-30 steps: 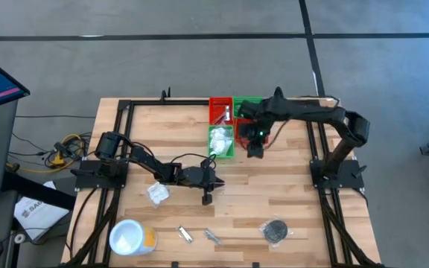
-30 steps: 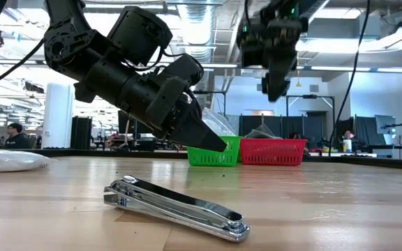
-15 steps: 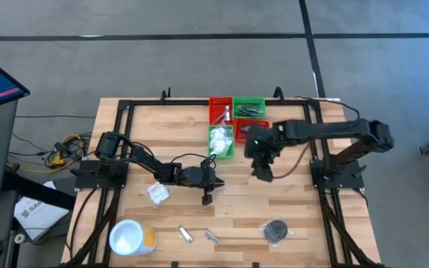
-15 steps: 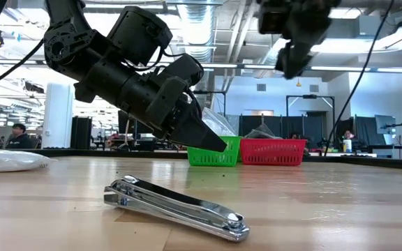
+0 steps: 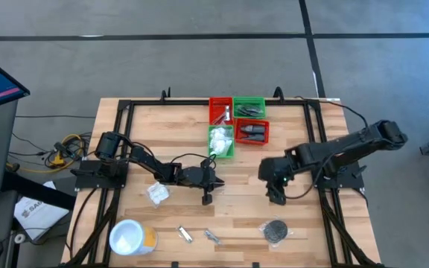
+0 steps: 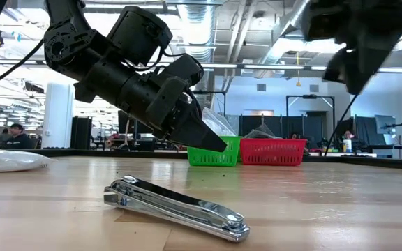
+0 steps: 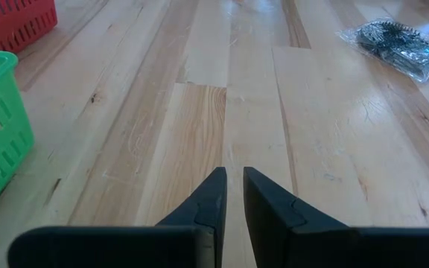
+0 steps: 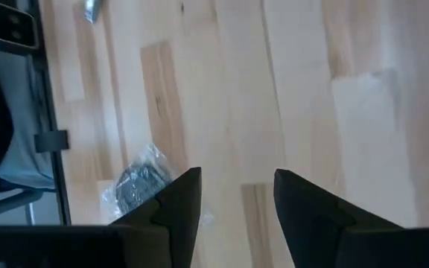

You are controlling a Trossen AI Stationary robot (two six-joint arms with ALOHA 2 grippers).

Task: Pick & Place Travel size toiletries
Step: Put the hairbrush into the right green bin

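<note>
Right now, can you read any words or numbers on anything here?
Dark print on the white sheet on the floor left of the table: too small to read.
Black disc packet, white tub, nail clipper: no lettering visible.
Nothing else is readable.

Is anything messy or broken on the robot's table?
Nothing looks broken or spilled. Small things simply lie loose on the wooden table: a crinkly white packet, two shiny silver nail clippers, a wrapped black disc.

nail clipper (image 6: 175, 208) lies flat — left gripper (image 6: 211, 141) well behind it.
</note>
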